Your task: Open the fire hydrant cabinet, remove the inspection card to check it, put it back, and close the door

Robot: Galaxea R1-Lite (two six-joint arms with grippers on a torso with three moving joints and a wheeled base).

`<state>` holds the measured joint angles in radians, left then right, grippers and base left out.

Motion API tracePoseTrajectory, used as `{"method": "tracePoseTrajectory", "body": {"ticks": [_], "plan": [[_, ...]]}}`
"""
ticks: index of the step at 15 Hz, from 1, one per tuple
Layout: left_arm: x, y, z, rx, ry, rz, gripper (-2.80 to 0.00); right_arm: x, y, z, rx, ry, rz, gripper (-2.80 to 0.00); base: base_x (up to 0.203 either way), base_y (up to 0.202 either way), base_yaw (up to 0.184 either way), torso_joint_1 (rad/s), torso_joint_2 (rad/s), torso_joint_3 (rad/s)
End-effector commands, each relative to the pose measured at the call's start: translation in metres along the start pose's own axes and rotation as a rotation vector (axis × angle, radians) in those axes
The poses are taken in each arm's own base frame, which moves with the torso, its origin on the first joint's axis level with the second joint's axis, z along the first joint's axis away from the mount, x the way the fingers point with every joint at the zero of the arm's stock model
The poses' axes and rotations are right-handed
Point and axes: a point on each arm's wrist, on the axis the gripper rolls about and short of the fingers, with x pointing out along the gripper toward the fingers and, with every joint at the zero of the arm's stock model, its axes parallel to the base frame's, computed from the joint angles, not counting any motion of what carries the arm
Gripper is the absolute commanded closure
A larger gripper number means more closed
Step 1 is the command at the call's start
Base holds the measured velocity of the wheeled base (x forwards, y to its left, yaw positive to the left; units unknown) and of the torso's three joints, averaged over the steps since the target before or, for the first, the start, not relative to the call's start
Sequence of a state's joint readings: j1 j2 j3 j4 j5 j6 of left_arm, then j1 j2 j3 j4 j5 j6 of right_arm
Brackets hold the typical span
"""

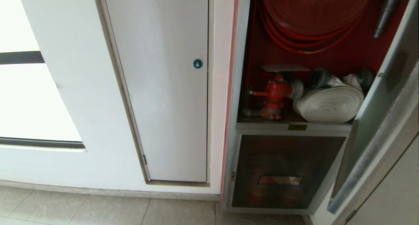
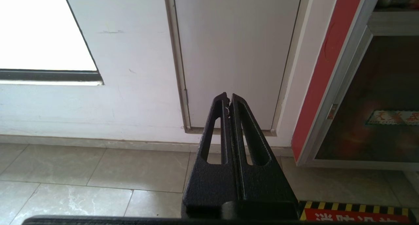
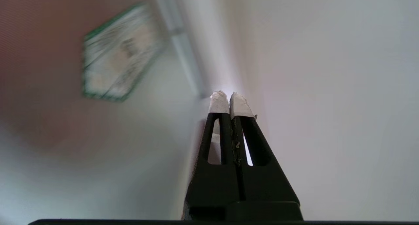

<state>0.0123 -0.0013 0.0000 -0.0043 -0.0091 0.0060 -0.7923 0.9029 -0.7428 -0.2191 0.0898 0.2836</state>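
Note:
The fire hydrant cabinet [image 1: 244, 55] stands open, red inside, with a red hose reel [image 1: 314, 9], a red valve [image 1: 276, 91] and a white rolled hose [image 1: 330, 104]. The inspection card [image 1: 284, 68] lies flat on top of the valve. The door [image 1: 386, 97] is swung out at the right edge of the head view. My right gripper [image 3: 229, 96] is shut and empty, its white-taped tips close to the door's frame beside the green-edged sticker [image 3: 119, 51]; whether they touch is unclear. My left gripper [image 2: 228, 97] is shut, parked low over the floor.
A white door with a blue lock [image 1: 197, 63] is left of the cabinet. A smaller dark glass panel [image 1: 284, 172] sits below the shelf. A white wall flanks the open door. A striped floor marking [image 2: 353, 212] lies on the tiled floor [image 1: 98, 208].

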Motion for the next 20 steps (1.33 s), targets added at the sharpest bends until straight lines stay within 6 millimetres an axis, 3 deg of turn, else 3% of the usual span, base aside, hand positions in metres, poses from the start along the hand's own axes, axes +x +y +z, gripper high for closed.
{"method": "tracePoseTrajectory", "body": {"ticks": [1,10,20], "plan": [[0.000,0.000,-0.001,0.000,0.002,0.000,0.00,-0.005,0.011,-0.002,0.007,0.015,0.108,0.00,0.000,0.000,0.000,0.000,0.00,0.000],[0.000,0.000,-0.001,0.000,0.002,0.000,0.00,-0.018,0.065,-0.031,0.012,0.319,0.654,0.00,0.000,0.000,0.000,0.000,0.00,0.000],[0.000,0.000,-0.001,0.000,0.002,0.000,0.00,0.003,0.096,-0.037,0.000,0.437,0.820,0.00,0.000,0.000,0.000,0.000,0.00,0.000]]}}
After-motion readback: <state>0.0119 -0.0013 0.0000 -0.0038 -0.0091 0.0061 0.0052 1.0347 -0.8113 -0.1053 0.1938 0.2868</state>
